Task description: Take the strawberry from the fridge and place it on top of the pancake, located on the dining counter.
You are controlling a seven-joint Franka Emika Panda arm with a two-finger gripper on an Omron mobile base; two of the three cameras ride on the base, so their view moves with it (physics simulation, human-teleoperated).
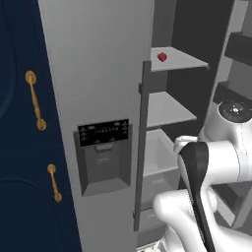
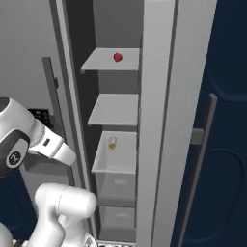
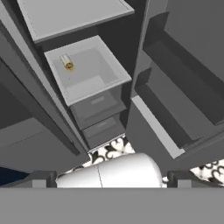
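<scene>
Gripper (image 3: 112, 183), spread wide and empty, sits well below the strawberry (image 1: 162, 57) on the fridge (image 1: 98, 74) shelf.

strawberry (image 1: 162, 57) | red, on top shelf | fridge (image 1: 98, 74) | open

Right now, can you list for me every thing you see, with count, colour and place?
strawberry: one, red, on the top shelf inside the open fridge.
fridge: one, grey, right door open, left door shut.
shelves: two, pale grey, one above the other inside the fridge.
drawers: one open white bin under the shelves, with closed grey drawers below it.
small bottle: one, pale with a yellowish end, lying in the open bin.
dispenser: one, black panel over a grey recess, on the shut door.
cabinets: navy, left of the fridge.
gold handles: two, on those cabinets.
arm: one, white with dark joints, low in front of the fridge.
pincer: open.
</scene>
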